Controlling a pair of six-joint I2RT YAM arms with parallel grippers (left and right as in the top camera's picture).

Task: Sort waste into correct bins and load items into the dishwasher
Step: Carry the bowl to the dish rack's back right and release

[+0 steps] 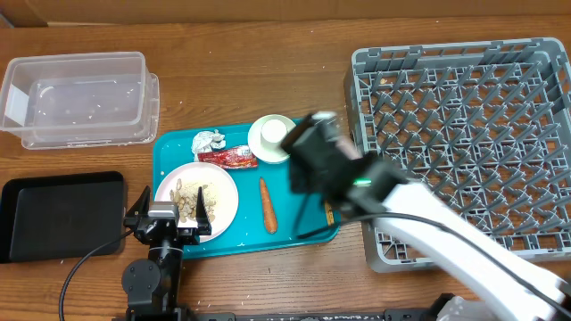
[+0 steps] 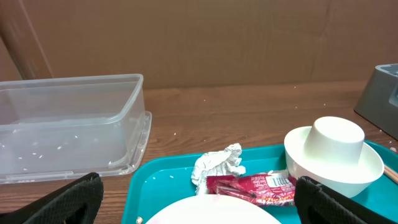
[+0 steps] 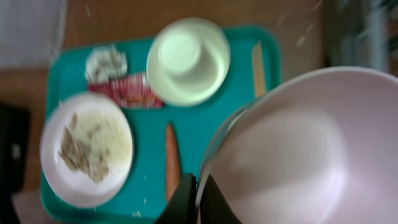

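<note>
- Overhead: the left gripper (image 1: 171, 212) is seen with its jaws spread wide, over the near edge of the plate (image 1: 225, 201).
- The plate, strewn with scraps (image 1: 189, 201), lies on the left part of the teal tray (image 1: 245, 227). The foil (image 1: 210, 141) and wrapper (image 1: 227, 158) are set behind it, the white bowl (image 1: 272, 138) further right, and the carrot (image 1: 268, 205) just right of the plate.
- The right arm (image 1: 428, 223) is stretched from the lower right over the teal tray's right part; its jaws are hidden under the wrist in this view.
- The tub (image 1: 76, 98) stands at the far left with a few pale specks in it. The black tray (image 1: 58, 214) lies in front of it, left of the teal tray, and the rack (image 1: 468, 134) is placed on the right.
- Left wrist: the plate's rim is seen low between the two black fingers (image 2: 68, 202), which are well apart. The foil touches the wrapper, and the cup (image 2: 336, 140) is turned upside down inside the white bowl.
- Right wrist: the right gripper (image 3: 199, 190) is closed on the rim of the pink bowl (image 3: 292, 149), which is held above the teal tray's right side. The chopsticks (image 3: 258, 59) lie along that tray's right edge, partly covered by the bowl. The view is blurred.
</note>
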